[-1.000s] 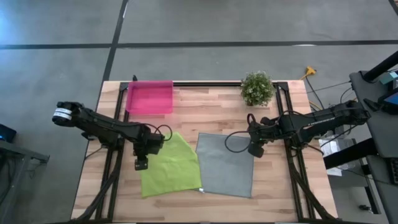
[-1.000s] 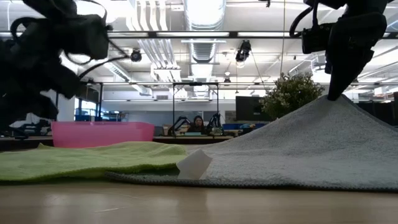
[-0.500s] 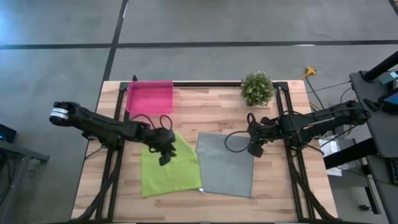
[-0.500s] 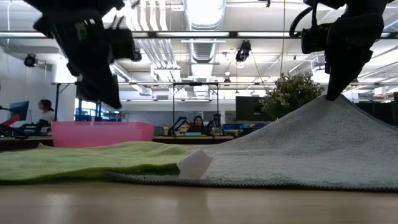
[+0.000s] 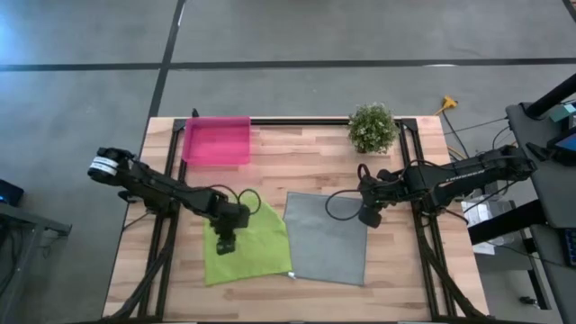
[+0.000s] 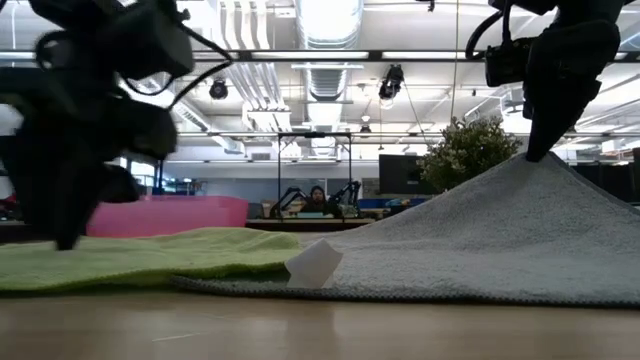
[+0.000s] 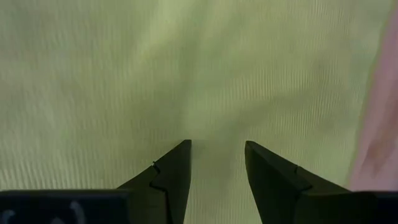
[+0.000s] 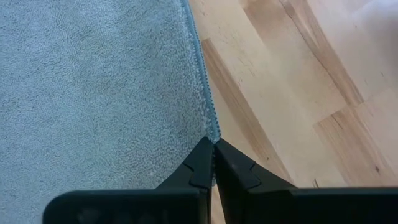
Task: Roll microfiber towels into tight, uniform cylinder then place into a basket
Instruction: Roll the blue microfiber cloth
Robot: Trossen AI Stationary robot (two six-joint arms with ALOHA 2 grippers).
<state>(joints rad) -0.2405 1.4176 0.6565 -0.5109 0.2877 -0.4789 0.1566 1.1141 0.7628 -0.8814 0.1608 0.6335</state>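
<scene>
Neither towel is rolled yet, so the work is at its opening step, getting hold of the cloths. The grey towel [image 5: 328,238] lies spread on the wooden surface [image 5: 306,166], with its far right corner pinched in the right pincer [image 5: 367,217], whose fingers are closed tight on the hem and lift that corner so the cloth slopes up like a tent in the low view. The lime green towel [image 5: 256,243] lies flat just beside it, their edges meeting. The left pincer [image 5: 225,245] hangs over the green towel near its left part, fingers partly apart with only cloth showing between them and nothing gripped. To my eye, the next move asks the left pincer to settle on an edge or corner of the green towel and grip it, so a fold or roll can begin. The pink basket [image 5: 216,140] sits at the far left of the surface, well apart from both towels, and holds nothing, while a small potted plant [image 5: 372,127] stands toward the far right
</scene>
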